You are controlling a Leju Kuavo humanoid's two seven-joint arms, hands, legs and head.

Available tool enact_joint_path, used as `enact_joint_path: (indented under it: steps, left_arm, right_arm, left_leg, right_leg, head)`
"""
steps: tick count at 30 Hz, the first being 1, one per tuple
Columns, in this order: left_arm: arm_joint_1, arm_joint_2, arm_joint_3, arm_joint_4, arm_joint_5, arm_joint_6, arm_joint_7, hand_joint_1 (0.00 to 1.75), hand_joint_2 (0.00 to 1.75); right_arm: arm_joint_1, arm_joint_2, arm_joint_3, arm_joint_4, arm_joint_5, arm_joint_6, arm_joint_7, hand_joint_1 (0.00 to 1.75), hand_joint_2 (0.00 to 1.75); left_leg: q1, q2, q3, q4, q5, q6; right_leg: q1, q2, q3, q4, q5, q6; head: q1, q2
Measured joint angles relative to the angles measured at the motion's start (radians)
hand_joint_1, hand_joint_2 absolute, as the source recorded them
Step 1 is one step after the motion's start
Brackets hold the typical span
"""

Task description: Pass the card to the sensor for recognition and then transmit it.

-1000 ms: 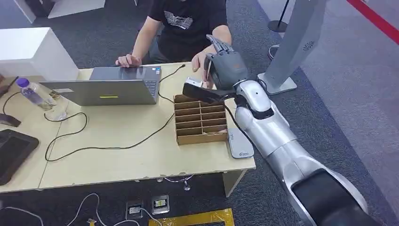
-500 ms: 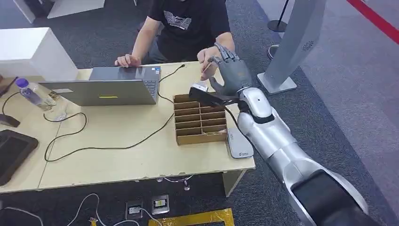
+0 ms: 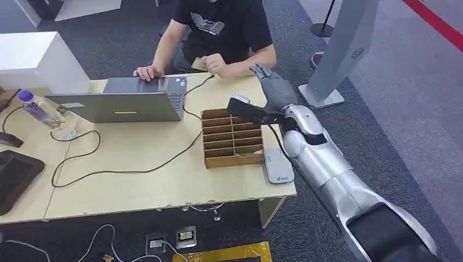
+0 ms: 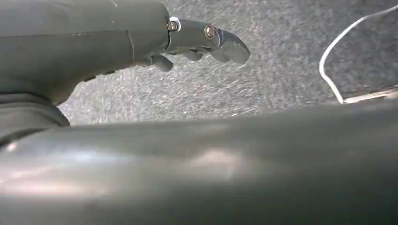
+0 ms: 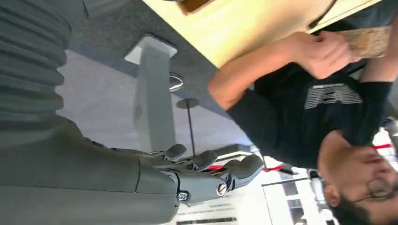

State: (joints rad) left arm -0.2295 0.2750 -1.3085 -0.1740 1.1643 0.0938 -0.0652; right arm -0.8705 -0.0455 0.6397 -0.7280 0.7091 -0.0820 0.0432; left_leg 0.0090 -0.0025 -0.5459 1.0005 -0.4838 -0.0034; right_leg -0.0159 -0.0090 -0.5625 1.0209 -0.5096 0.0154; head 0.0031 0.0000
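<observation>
A person seated behind the table holds the tan card point(image 3: 199, 64) in one hand, close to the chest; it is also in the right wrist view, card point(image 5: 371, 41). My right hand point(image 3: 275, 87) hovers over the table's far right corner, beyond the wooden slotted box point(image 3: 232, 136). Its fingers are spread and hold nothing, as the right wrist view confirms for the right hand point(image 5: 197, 178). The grey card sensor point(image 3: 278, 166) lies flat at the table's right edge, beside the box. My left hand point(image 4: 202, 40) hangs over grey carpet with nothing in it.
A laptop point(image 3: 123, 103) stands at the back of the table point(image 3: 136, 180) with the person's other hand beside it. Cables cross the tabletop. A water bottle point(image 3: 35, 106) and a black tablet point(image 3: 13, 174) lie at the left. A grey pillar stand point(image 3: 338, 54) rises to the right.
The person took the card from my right hand and drew it back toward the chest. My right hand opened and moved a little right and lower.
</observation>
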Motion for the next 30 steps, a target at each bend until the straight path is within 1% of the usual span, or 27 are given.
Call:
enact_joint_path:
  steps: [3, 5, 9, 11, 16, 22, 25, 30]
  left_arm:
    - [0.019, 0.001, 0.0, 0.0, 0.01, 0.004, -0.003, 0.0, 0.0]
    - [0.029, 0.002, 0.0, 0.0, 0.016, 0.006, -0.008, 0.0, 0.0]
    - [0.04, 0.003, 0.0, 0.0, 0.028, 0.014, -0.011, 0.0, 0.0]
    - [0.042, 0.004, 0.0, 0.0, 0.029, 0.015, -0.011, 0.0, 0.0]
    - [0.043, 0.004, 0.0, 0.0, 0.029, 0.016, -0.011, 0.0, 0.0]
    - [0.043, 0.004, 0.001, 0.0, 0.032, 0.02, -0.011, 0.0, 0.0]
    - [0.043, 0.004, 0.002, 0.0, 0.042, 0.026, -0.011, 0.0, 0.0]
    - [0.044, 0.003, 0.003, 0.0, 0.05, 0.039, -0.007, 0.0, 0.0]
  right_arm:
    - [0.055, -0.055, 0.0, -0.107, 0.012, 0.008, 0.054, 0.0, 1.75]
    - [0.089, -0.092, 0.0, -0.164, 0.028, 0.006, 0.076, 0.0, 1.75]
    - [0.173, -0.159, 0.0, -0.277, 0.074, -0.023, 0.101, 0.0, 1.75]
    - [0.196, -0.18, 0.0, -0.314, 0.077, -0.024, 0.101, 0.0, 1.75]
    - [0.22, -0.213, 0.0, -0.384, 0.079, -0.024, 0.103, 0.0, 1.75]
    - [0.244, -0.238, -0.002, -0.435, 0.097, -0.025, 0.112, 0.0, 1.75]
    - [0.307, -0.257, -0.006, -0.464, 0.114, -0.043, 0.13, 0.0, 1.75]
    - [0.421, -0.273, -0.011, -0.508, 0.15, -0.115, 0.151, 0.0, 1.75]
  left_leg:
    - [0.0, 0.0, 0.0, 0.0, 0.0, 0.0]
    - [0.0, 0.0, 0.0, 0.0, 0.0, 0.0]
    - [0.0, 0.0, 0.0, 0.0, 0.0, 0.0]
    - [0.0, 0.0, 0.0, 0.0, 0.0, 0.0]
    - [0.0, 0.001, 0.0, 0.0, 0.0, 0.0]
    - [0.0, 0.0, 0.0, 0.0, 0.0, 0.0]
    - [0.0, 0.0, 0.0, 0.0, 0.0, 0.0]
    - [0.0, 0.0, -0.001, 0.0, 0.0, 0.0]
  right_leg:
    - [0.0, 0.0, 0.0, 0.0, 0.0, 0.0]
    - [0.0, 0.0, 0.0, -0.001, 0.0, 0.0]
    - [0.0, 0.0, 0.0, -0.001, 0.0, 0.0]
    - [0.0, 0.0, 0.0, -0.001, 0.0, 0.0]
    - [0.0, 0.0, 0.0, 0.0, 0.0, 0.0]
    - [0.0, 0.0, 0.0, 0.0, 0.0, -0.001]
    - [0.0, -0.001, 0.001, -0.001, 0.0, 0.0]
    - [0.0, -0.001, 0.0, -0.001, 0.0, -0.001]
  head:
    - [0.0, 0.0]
    - [0.0, 0.0]
    - [0.0, 0.0]
    - [0.0, 0.0]
    - [0.0, 0.0]
    - [0.0, 0.0]
    - [0.0, 0.0]
    - [0.0, 0.0]
